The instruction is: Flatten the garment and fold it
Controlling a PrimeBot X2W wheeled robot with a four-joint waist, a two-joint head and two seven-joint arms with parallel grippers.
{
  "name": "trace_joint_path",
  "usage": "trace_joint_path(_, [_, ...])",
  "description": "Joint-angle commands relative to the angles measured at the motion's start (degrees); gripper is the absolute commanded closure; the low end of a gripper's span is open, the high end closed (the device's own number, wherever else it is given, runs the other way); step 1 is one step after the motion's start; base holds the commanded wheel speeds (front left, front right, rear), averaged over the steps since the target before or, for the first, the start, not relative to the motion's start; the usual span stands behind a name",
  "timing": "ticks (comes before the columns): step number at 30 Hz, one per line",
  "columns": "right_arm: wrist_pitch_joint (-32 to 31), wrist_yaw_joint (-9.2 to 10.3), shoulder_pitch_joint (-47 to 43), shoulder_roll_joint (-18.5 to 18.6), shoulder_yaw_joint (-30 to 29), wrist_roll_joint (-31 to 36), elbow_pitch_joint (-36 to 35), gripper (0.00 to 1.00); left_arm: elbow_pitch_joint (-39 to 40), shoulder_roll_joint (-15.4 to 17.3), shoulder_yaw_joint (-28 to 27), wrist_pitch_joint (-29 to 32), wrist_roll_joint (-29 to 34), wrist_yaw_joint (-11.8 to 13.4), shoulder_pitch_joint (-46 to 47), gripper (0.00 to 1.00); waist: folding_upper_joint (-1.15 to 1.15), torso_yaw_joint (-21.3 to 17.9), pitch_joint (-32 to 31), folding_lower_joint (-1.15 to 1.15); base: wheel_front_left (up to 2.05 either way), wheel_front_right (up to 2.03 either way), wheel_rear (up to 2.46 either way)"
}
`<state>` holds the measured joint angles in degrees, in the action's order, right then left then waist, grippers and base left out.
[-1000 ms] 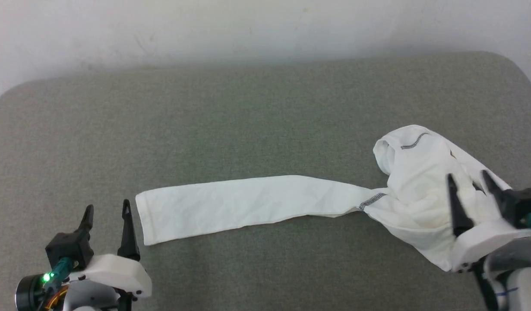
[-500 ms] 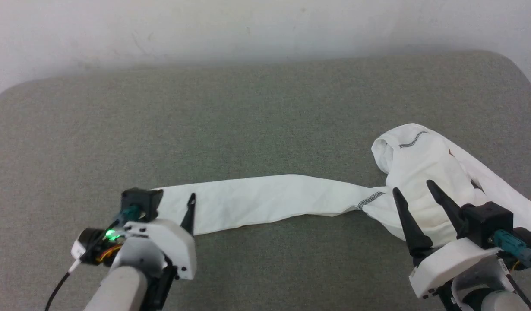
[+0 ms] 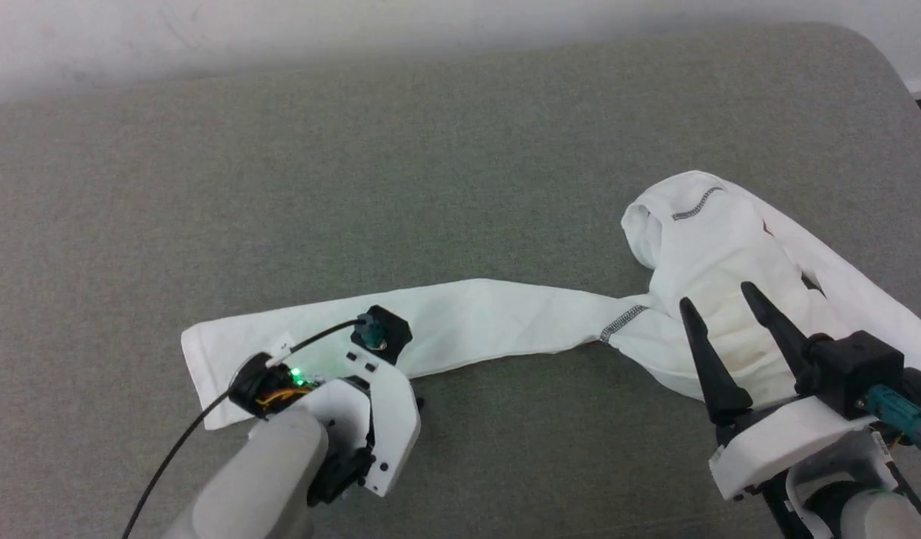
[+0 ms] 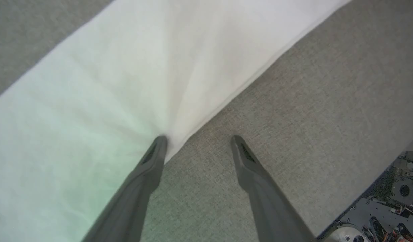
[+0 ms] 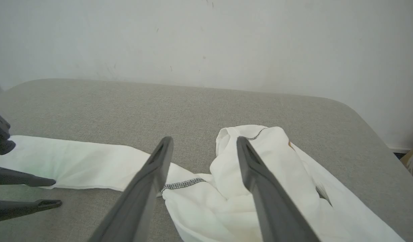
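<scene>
**Head view:** The garment [image 3: 700, 247] lies on the grey cushion [image 3: 460, 150]. Its body is bunched at 3 o'clock, and one sleeve [image 3: 505, 322] is stretched flat toward 8 o'clock. The left gripper [image 3: 400, 382] points down over the near edge of that sleeve, at about 7 o'clock. Its wrist hides its fingertips here. The right gripper [image 3: 715, 296] stands over the bunched body at 4 o'clock with its jaws spread and nothing between them. It is held well above the heap, pointing nearly level, and looks to be waiting.

**Left wrist view:** The jaws are wide apart and straddle the sleeve's edge. One fingertip [image 4: 161, 143] presses on the cloth, and creases fan out from it. The other rests on bare cushion. Nothing is pinched yet, and this looks like the set-up for a pinch.

**Right wrist view:** The fingers are parted and empty. The crumpled body sits from 5 to 6 o'clock, the sleeve runs off to 9 o'clock, and the wall [image 5: 206, 33] is at 12. The left gripper [image 5: 57, 192] shows at 9 o'clock.
</scene>
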<state>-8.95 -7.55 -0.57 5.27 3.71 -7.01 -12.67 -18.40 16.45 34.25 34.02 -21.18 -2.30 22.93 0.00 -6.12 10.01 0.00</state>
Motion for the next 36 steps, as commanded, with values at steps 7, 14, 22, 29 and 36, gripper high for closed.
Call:
trace_joint_path(7, [0.7,0.06,1.3,-0.4,-0.6,0.9,-0.8,0.0,-6.2,1.5,4.0,8.1,0.6,-2.4,2.6,0.53,0.0,-1.8,2.9,0.0,0.0,0.0,0.0])
trace_joint_path(14, [0.8,0.06,0.9,-1.1,-1.5,1.1,-0.3,0.0,-5.6,1.9,1.3,5.5,-1.8,-0.7,2.0,1.0,0.0,-0.9,1.6,0.0,0.0,0.0,0.0])
trace_joint_path(22, [0.5,0.06,-1.4,-1.9,-4.1,0.8,0.4,0.0,9.2,8.0,-8.1,-1.4,-4.3,6.9,-4.5,1.0,0.0,1.9,-1.1,0.0,0.0,0.0,0.0])
trace_joint_path(29, [-0.3,0.06,-2.4,-2.3,-5.4,0.2,0.3,0.0,20.0,17.4,-20.3,-3.3,-4.9,17.6,-16.3,1.0,0.0,4.3,-1.9,0.0,0.0,0.0,0.0])
trace_joint_path(36, [-0.9,0.06,-2.0,-2.3,-4.8,-0.4,0.3,0.0,16.7,18.8,-28.0,-4.3,-8.1,23.8,-26.9,1.0,0.0,4.9,-1.6,0.0,0.0,0.0,0.0])
